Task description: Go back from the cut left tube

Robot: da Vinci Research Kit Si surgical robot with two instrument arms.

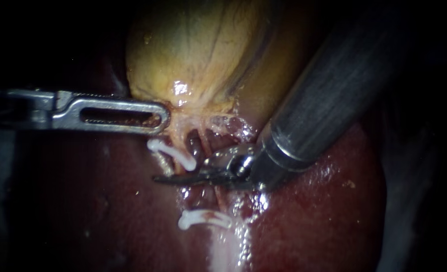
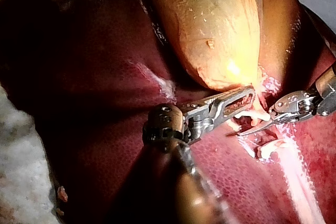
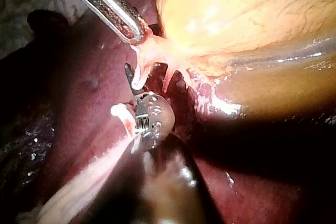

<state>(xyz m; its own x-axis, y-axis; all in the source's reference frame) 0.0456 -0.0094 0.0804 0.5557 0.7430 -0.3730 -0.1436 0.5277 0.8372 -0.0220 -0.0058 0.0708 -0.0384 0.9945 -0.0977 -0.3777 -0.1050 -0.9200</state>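
Left instrument jaws clamped on gallbladder neck. Right instrument blades look closed, lying between two clips. Risk: a crooked pull-back snags a clip or nicks liver.

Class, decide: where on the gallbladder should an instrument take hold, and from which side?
Probably the tapered lower end of the gallbladder, thin enough to pinch; its body is broad and rounded. Come from the endoscope view's left, where the left instrument grips it.
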